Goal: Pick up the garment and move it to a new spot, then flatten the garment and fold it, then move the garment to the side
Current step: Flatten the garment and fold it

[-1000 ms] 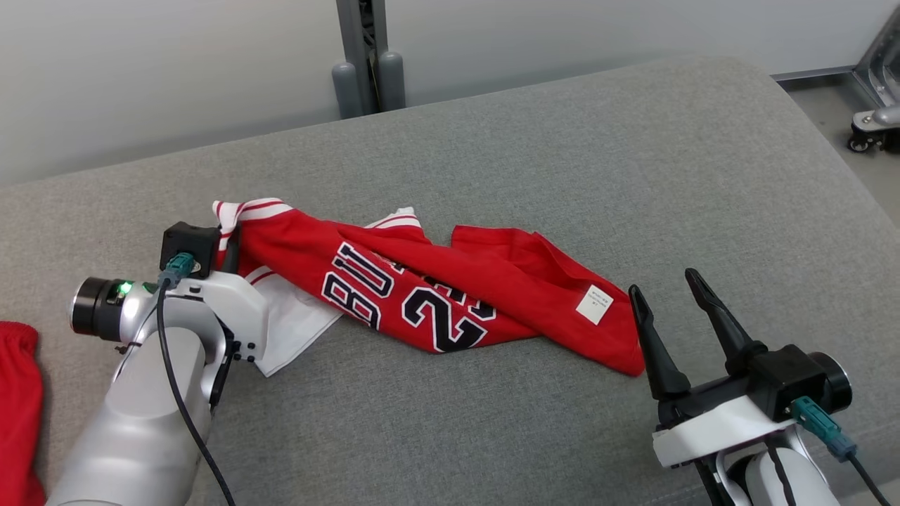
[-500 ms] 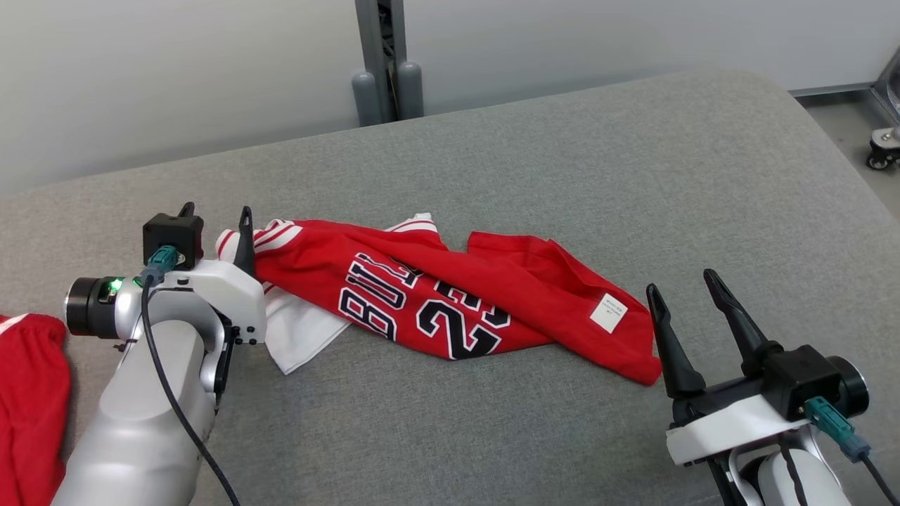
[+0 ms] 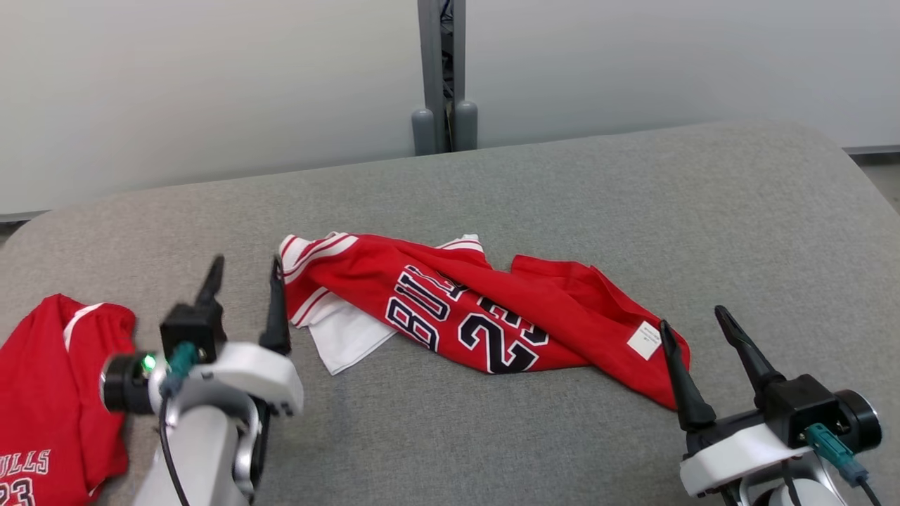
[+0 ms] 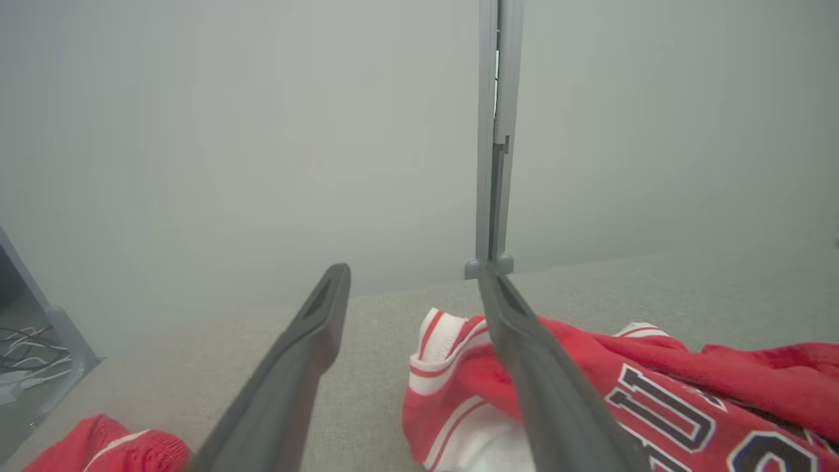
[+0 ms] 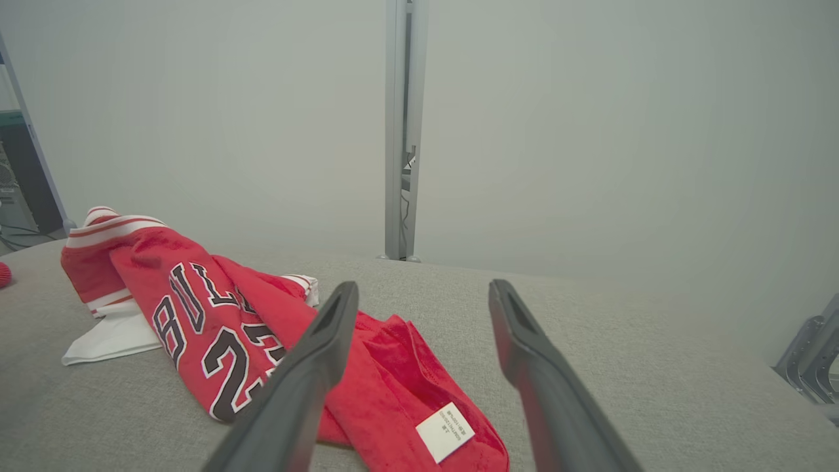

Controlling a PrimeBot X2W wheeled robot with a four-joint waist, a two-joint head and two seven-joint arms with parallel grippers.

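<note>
The garment (image 3: 457,316) is a red jersey with white trim and dark lettering, lying crumpled in a long bundle across the grey padded surface (image 3: 576,204). My left gripper (image 3: 246,263) stands open just left of its striped end, holding nothing. In the left wrist view that striped end (image 4: 452,354) lies beside and behind the right finger of the open left gripper (image 4: 413,275). My right gripper (image 3: 691,318) is open beside the garment's right end, near the white label (image 3: 643,340). The right wrist view has the garment (image 5: 216,308) left of and below the open right gripper (image 5: 425,287).
A second red jersey (image 3: 49,400) lies at the surface's left edge, close to my left arm, and a bit of it (image 4: 111,449) appears in the left wrist view. A grey post (image 3: 441,77) stands against the pale wall behind. The surface's far edge curves down at both sides.
My left gripper has opened, let go of the garment's striped end and drawn back from it. The camera has shifted, bringing the second jersey further into view. The right gripper has stayed open.
</note>
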